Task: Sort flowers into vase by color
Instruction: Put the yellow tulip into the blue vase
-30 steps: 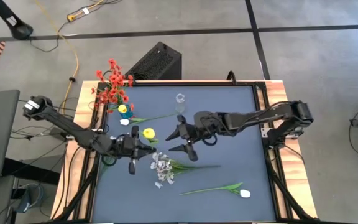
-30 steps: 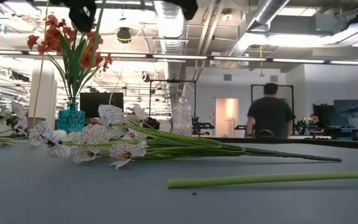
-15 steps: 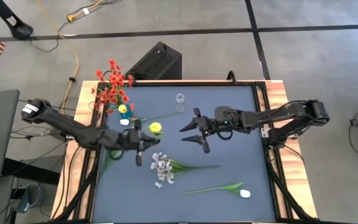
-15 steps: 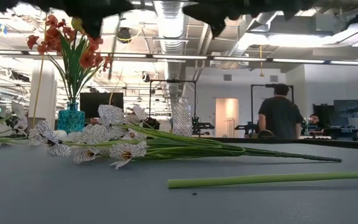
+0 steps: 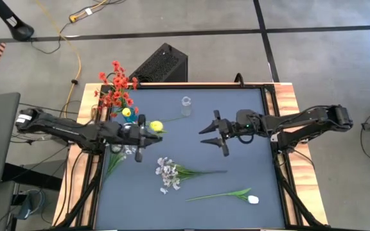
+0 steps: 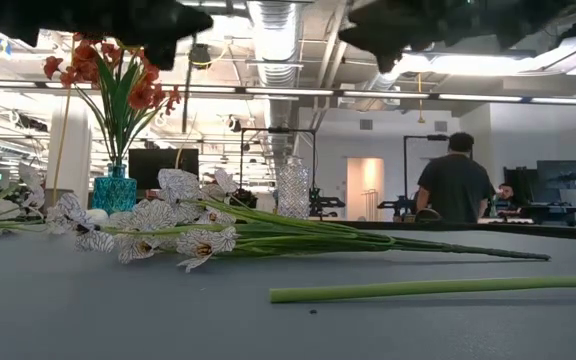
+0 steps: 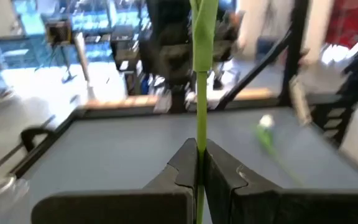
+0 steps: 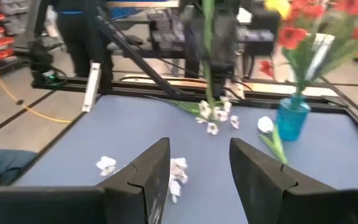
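The left gripper (image 5: pixel 148 130), just beside the teal glass vase of red blossoms (image 5: pixel 126 113), is clamped on the green stem of a yellow tulip bud (image 5: pixel 157 126). The right gripper (image 5: pixel 215 133), fingers apart, hovers well away from that vase, to the right of the clear cut-glass vase (image 5: pixel 185 102).

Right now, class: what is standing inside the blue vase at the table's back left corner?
The blue vase holds red flowers with green leaves; their stem ends inside the vase are hidden.
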You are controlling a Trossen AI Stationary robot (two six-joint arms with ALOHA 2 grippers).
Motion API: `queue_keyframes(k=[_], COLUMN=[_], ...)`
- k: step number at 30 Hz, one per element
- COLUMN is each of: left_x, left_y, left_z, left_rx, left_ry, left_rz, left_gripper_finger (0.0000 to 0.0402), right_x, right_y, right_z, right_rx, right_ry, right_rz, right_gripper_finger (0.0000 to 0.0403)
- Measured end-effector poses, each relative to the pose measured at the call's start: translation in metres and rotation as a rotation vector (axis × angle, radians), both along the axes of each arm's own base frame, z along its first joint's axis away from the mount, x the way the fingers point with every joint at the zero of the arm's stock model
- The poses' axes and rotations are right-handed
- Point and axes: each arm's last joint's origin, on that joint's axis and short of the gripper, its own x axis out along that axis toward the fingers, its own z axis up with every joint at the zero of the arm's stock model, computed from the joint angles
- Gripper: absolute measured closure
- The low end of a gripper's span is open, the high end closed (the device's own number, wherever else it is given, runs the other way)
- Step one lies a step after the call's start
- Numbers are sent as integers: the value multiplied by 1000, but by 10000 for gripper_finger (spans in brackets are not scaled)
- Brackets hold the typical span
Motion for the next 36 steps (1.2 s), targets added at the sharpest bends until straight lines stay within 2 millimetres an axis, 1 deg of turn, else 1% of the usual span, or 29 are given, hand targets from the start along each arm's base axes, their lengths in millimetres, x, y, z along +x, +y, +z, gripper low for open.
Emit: queue_keyframes(k=[4,6,8,10,13,15,17,19,21,24,27,30,32,34,36], left_x=[-26,-39,-51,-62,-75,-82,-89,-94,-100,-110,-121,-133,-139,-142,-147], left_y=[3,6,9,13,15,13,9,6,6,9,15,22,25,26,27], left_z=[10,9,12,12,9,9,12,17,25,40,52,63,70,76,84], left_rx=[-20,-25,-43,-51,-80,-103,-104,-93,-97,-58,-49,-24,-14,6,25], left_ry=[-104,-129,-173,-177,-171,-170,-199,-253,-343,-514,-662,-713,-721,-725,-752], left_rz=[-31,12,79,150,168,69,-97,-219,-229,-150,26,232,339,391,406], left_gripper_finger=[401,401,401,401,401,401,401,401,401,401,401,401,401,401,401], right_x=[-6,-8,-9,-10,-10,-12,-14,-16,-20,-25,-29,-31,-31,-31,-31], right_y=[-11,-15,-18,-20,-21,-21,-21,-23,-25,-31,-36,-38,-40,-41,-42], right_z=[-6,-11,-16,-17,-16,-15,-11,-7,-3,3,8,10,9,8,8], right_rx=[13,30,42,54,59,58,56,51,35,18,15,12,0,-13,-22], right_ry=[2,8,25,30,27,22,6,-12,-33,-66,-85,-94,-91,-88,-89], right_rz=[-45,-63,-76,-86,-92,-92,-92,-96,-106,-129,-152,-164,-168,-170,-173], right_gripper_finger=[212,212,212,212,212,212,212,212,212,212,212,212,212,212,212])
